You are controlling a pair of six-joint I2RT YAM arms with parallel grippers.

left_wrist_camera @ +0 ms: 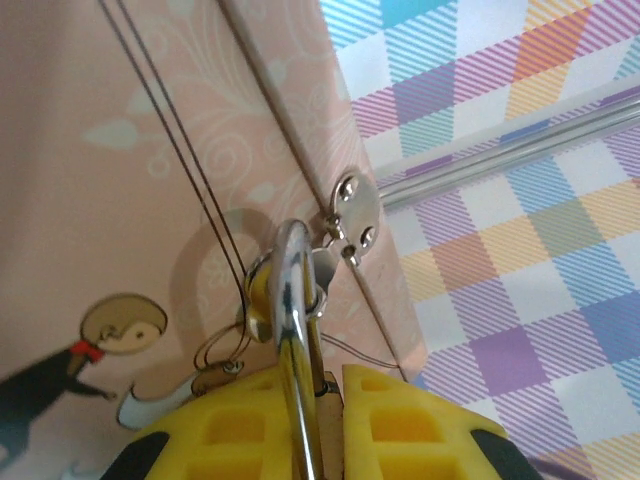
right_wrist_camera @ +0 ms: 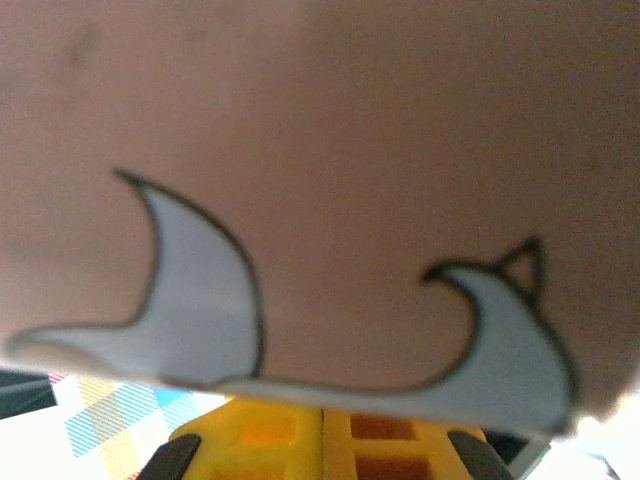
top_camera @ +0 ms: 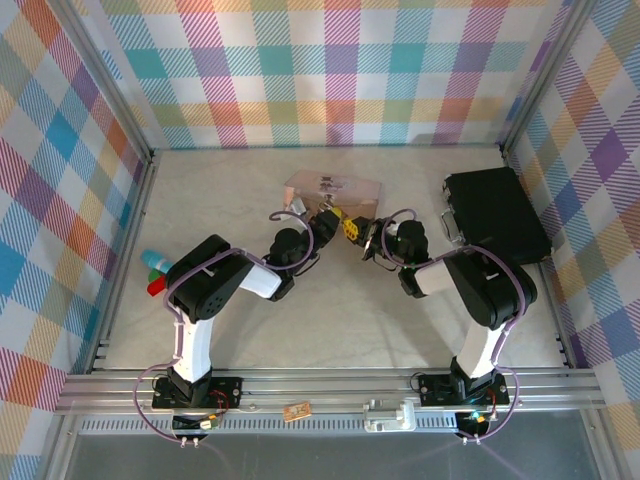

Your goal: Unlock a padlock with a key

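Note:
The padlock's shiny metal shackle (left_wrist_camera: 293,330) hooks through the ring of the clasp (left_wrist_camera: 352,203) on the pink tin (left_wrist_camera: 120,150). It runs down between the yellow fingers (left_wrist_camera: 230,430) of my left gripper (left_wrist_camera: 335,385), which is shut on the padlock; the lock's body is mostly hidden between the pads. From above, the left gripper (top_camera: 347,228) sits at the front of the tin (top_camera: 333,190), and the right gripper (top_camera: 372,240) faces it closely. My right gripper (right_wrist_camera: 322,412) has its yellow pads pressed together just under the tin's pink face (right_wrist_camera: 330,120). The key is hidden.
A black case (top_camera: 495,215) lies at the back right. Coloured markers (top_camera: 155,272) lie by the left wall. Thin printed lines run across the tin's face. Plaid walls enclose the table on three sides; a metal rail (top_camera: 330,385) runs along the near edge.

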